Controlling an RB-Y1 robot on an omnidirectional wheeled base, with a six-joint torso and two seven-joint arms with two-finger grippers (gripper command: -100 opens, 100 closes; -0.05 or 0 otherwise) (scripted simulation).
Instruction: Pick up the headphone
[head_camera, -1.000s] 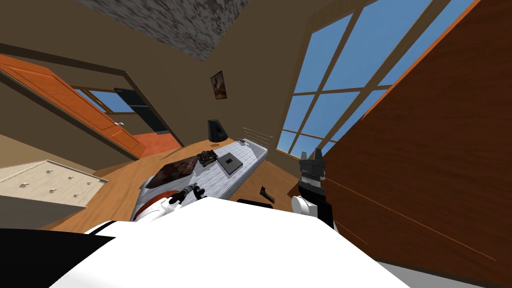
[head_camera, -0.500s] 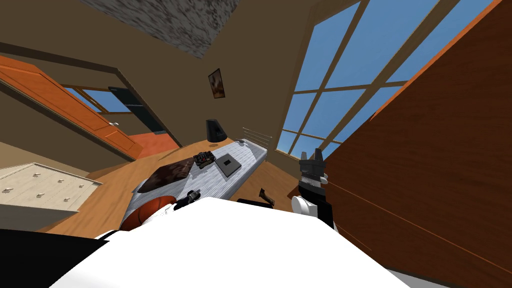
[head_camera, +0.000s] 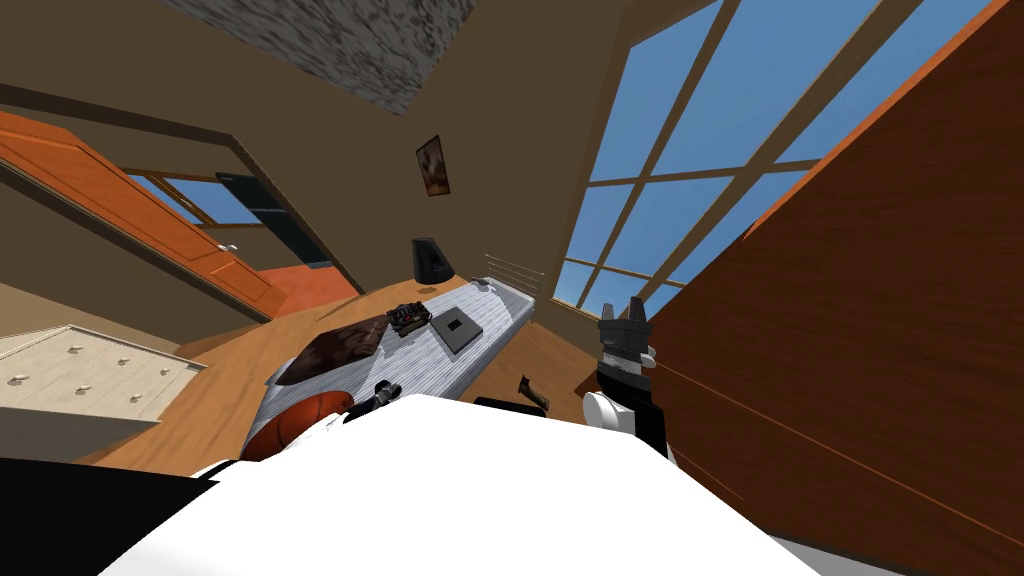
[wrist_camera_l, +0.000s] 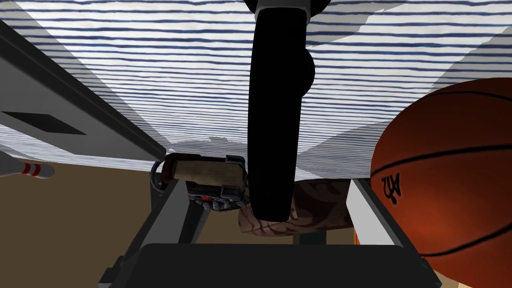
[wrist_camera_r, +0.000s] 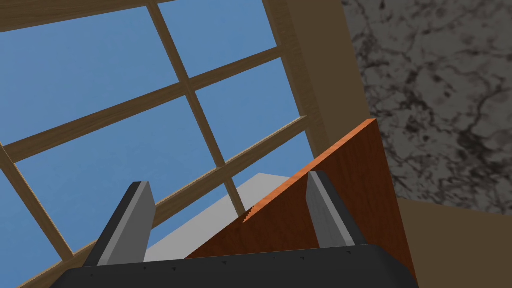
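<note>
1. Presently the left gripper (wrist_camera_l: 264, 182) reaches out low over the blue-striped bed cover (wrist_camera_l: 150, 60). Its two fingers are spread apart and hold nothing, and a basketball (wrist_camera_l: 450, 175) sits just beside one finger.
2. The right gripper (head_camera: 625, 312) is held up at the robot's right side, its fingers likewise apart and empty.
3. A boxy tan and dark object lies on the bed ahead of the left gripper, beyond the fingertips and in line with the finger away from the basketball. It lies beside a brown patterned pillow (head_camera: 335, 350).
4. The headphone, seen as a black rounded bar (wrist_camera_l: 275, 100), crosses the gap between the left fingers.
5. The basketball bears a small black mark that I cannot read.
</note>
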